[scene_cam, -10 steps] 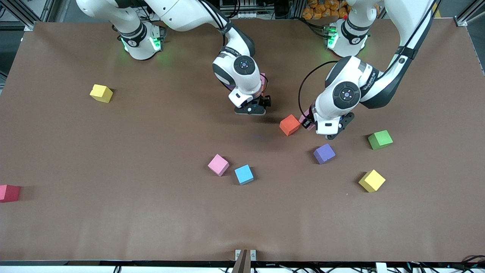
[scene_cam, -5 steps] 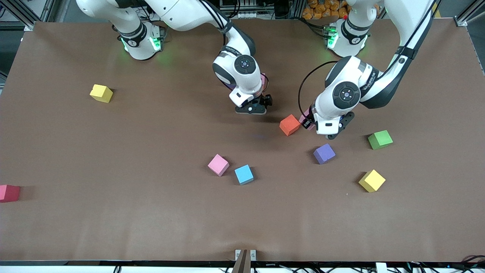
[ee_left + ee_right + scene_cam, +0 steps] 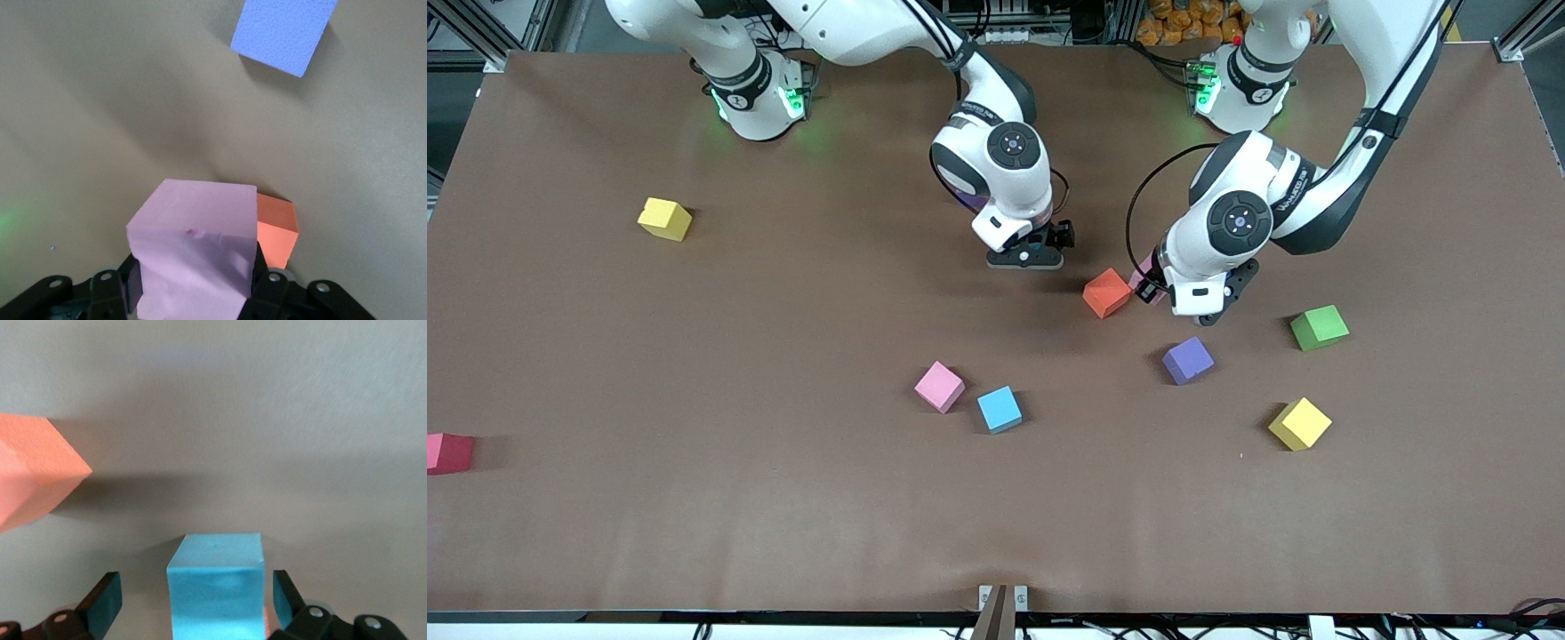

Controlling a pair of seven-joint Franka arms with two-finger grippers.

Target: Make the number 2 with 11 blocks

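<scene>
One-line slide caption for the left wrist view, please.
Left claw shut on a pink block, beside an orange block; purple block nearby.

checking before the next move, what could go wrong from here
1. The left gripper holds a pink cube right beside the orange cube; setting it down may nudge the orange one.
2. The right gripper has open fingers around a blue cube with wide gaps; closing off-centre may twist it.

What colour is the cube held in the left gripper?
Pink foam cube, clearest in the left wrist view.
</scene>
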